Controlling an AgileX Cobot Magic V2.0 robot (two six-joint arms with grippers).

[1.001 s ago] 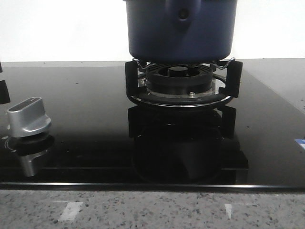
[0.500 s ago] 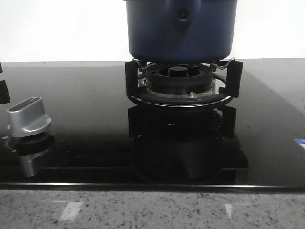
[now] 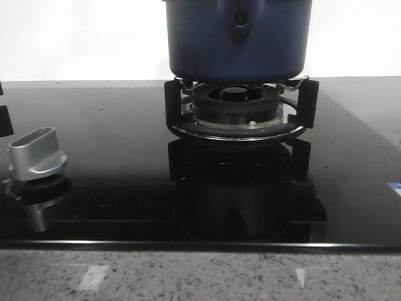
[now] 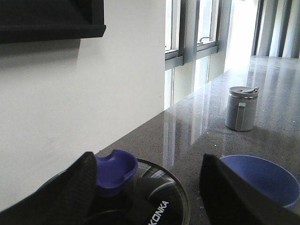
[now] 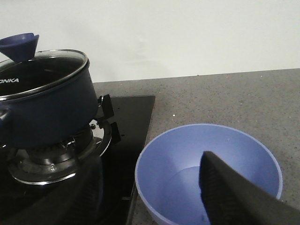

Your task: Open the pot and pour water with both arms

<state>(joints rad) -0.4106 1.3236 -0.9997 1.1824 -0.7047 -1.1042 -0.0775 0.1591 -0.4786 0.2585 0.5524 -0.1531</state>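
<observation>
So the big round dark navy-blue pot (image 3: 238,39) sits on the black metal burner grate (image 3: 240,113) of the glossy black glass cooktop (image 3: 113,157), with its glass lid (image 5: 35,75) on, the one with the KONKA lettering and a purple-blue cupped knob (image 4: 114,171). The left gripper (image 4: 150,197) hangs right above that lid: its two dark fingers (image 4: 75,192) stand well apart with nothing between them, and the knob sits just beside the near finger, inside the gap but not touched. A light blue plastic bowl (image 5: 208,173) rests on the grey speckled stone counter (image 5: 225,98), just off the cooktop's right edge. One of the right gripper's two dark fingers (image 5: 234,192) hovers over that bowl; the other finger is well apart from it, so I can tell it is open. A small grey lidded jar (image 4: 241,108) stands farther along the counter, well apart from both grippers. A silver stove knob (image 3: 37,153) sits on the cooktop's front left.
</observation>
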